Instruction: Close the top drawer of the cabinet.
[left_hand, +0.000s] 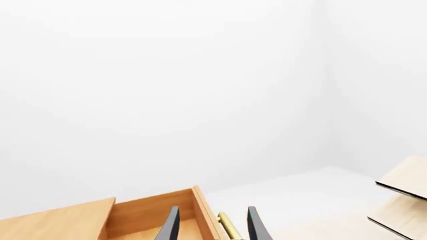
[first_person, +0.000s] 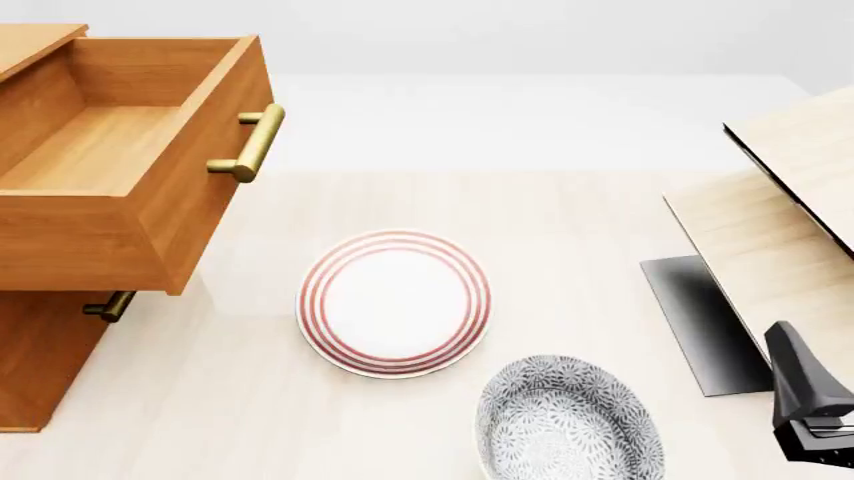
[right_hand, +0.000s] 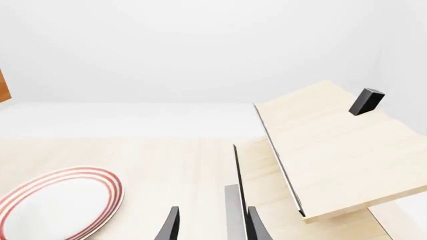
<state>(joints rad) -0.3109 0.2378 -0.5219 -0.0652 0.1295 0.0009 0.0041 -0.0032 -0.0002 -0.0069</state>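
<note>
The cabinet (first_person: 47, 350) stands at the far left in the front view. Its top drawer (first_person: 127, 150) is pulled far out, and the brass bar handle (first_person: 248, 142) faces right. My left gripper (left_hand: 213, 227) is open and empty. It does not show in the front view. In the left wrist view the drawer (left_hand: 150, 212) and its handle (left_hand: 229, 227) line up between the fingers, some way beyond them. My right gripper (first_person: 801, 395) is at the lower right, open and empty in the right wrist view (right_hand: 212, 227).
A red-ringed plate (first_person: 394, 302) lies mid-table and a grey patterned bowl (first_person: 570, 420) lies nearer. A pale slanted wooden structure (first_person: 787, 200) on a dark base (first_person: 694, 320) fills the right. A lower drawer handle (first_person: 110, 305) sits under the open drawer.
</note>
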